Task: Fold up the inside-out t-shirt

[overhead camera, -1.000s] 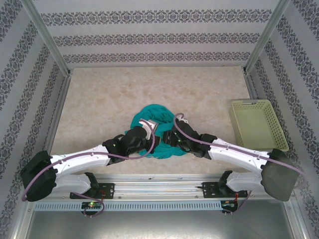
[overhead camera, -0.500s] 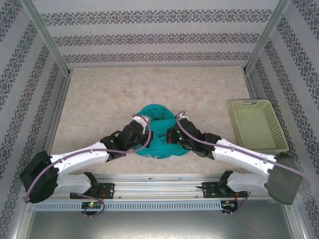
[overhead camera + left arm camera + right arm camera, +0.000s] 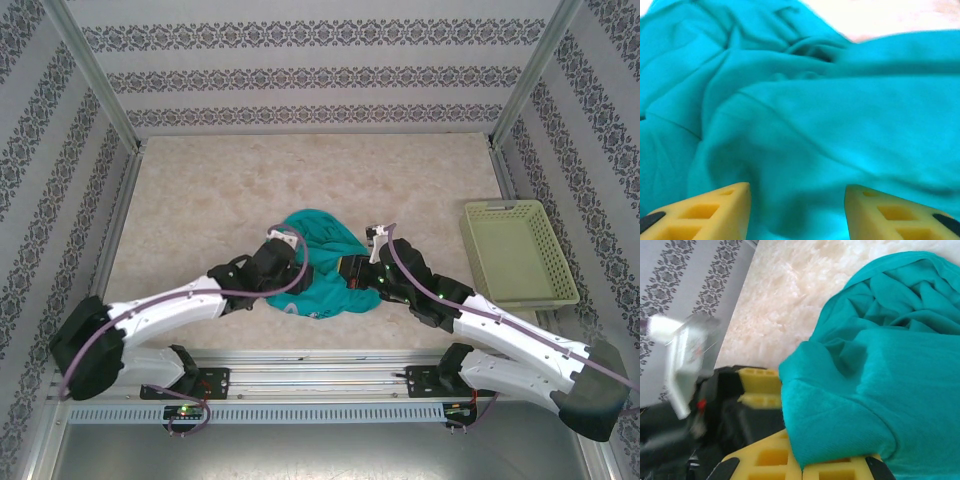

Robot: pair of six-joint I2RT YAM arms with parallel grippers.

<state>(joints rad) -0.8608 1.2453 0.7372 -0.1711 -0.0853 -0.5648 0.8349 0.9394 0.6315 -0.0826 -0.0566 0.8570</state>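
Between the two pincers, on the marbled table (image 3: 220,190), the inside-out t-shirt (image 3: 325,290) lies bunched in a rumpled teal heap, about as deep as it is broad, so no long axis can be made out. Well off to the outer side of the right gripper (image 3: 802,467) sits a pale yellow-green basket (image 3: 515,250), apart from the cloth. Both arms meet at the heap, one on each flank. The right gripper has its yellow fingers pressed together on a folded edge of the shirt, and the rest of the garment spreads ahead of it and toward the other arm. The left gripper (image 3: 797,210) stands part open, fingertips apart, with cloth swelling directly in front of it and into the gap but not pinched. By the look of it, any spreading move turns on the left finding an edge opposite the right's hold, and that cloth already lies straight ahead of it. No lettering, brand or label can be read on the cloth or the basket.
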